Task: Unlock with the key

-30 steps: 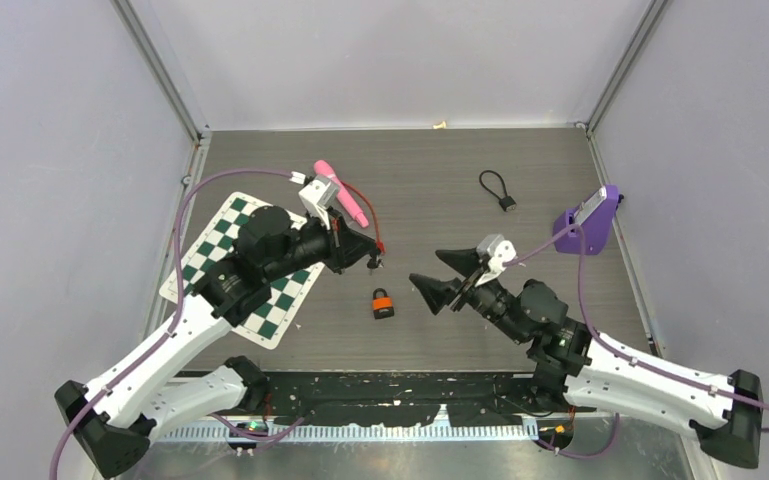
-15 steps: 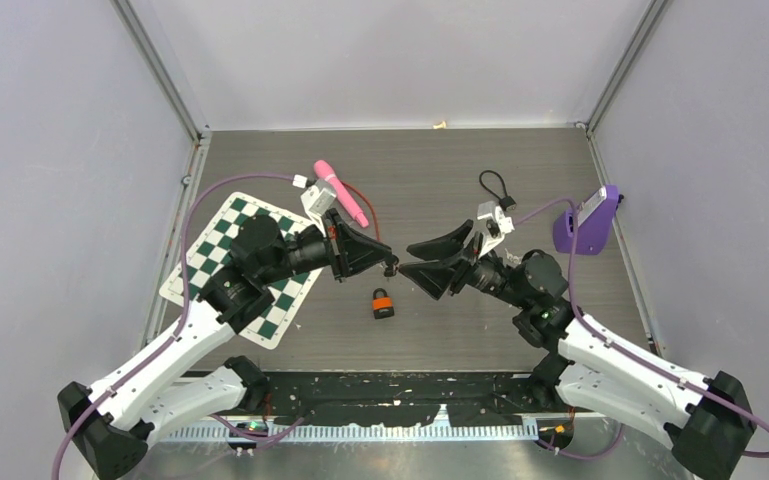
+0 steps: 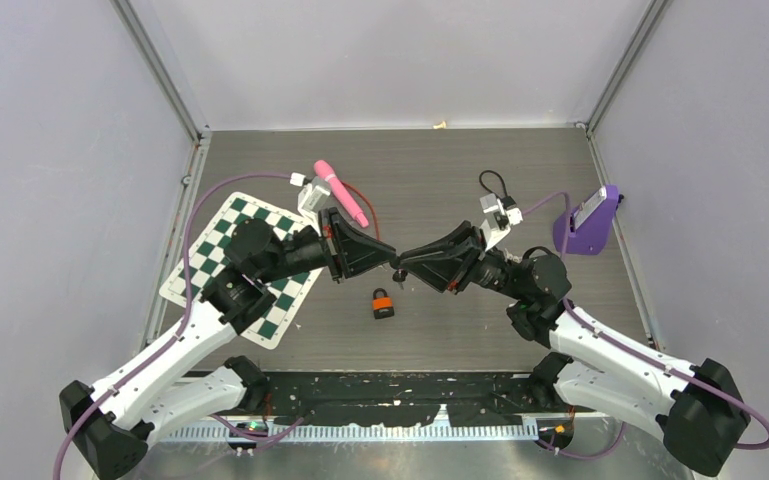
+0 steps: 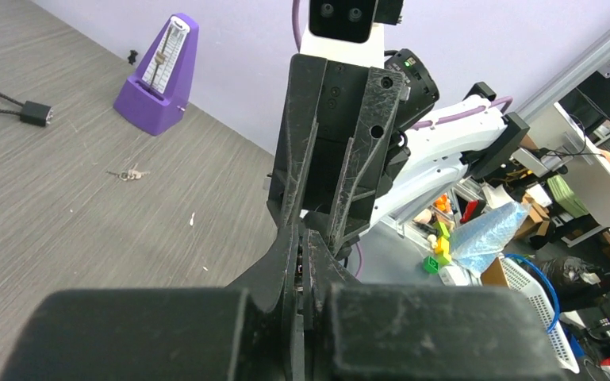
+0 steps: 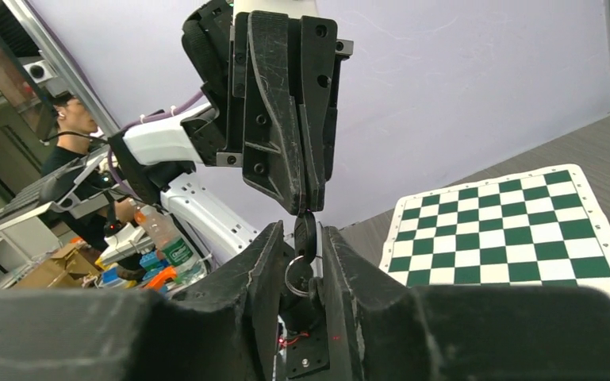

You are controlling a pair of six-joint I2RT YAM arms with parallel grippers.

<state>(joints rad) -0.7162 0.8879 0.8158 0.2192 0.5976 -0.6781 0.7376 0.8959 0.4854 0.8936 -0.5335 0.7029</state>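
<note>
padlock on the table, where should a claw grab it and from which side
Pinch the padlock by its orange body, across the two side edges, coming straight down from above. It lies flat on the table with the shackle pointing away from the arm bases, so a top pinch on the body should leave the shackle free.

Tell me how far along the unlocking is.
Done: the small dark key on its ring is off the grey table, pinched in the left jaws. In hand: a mid-air handover, the right jaws bracketing that key; whether they grip it yet is unclear. Left: the small orange padlock lies untouched on the table below, so inserting and turning the key remain.
</note>
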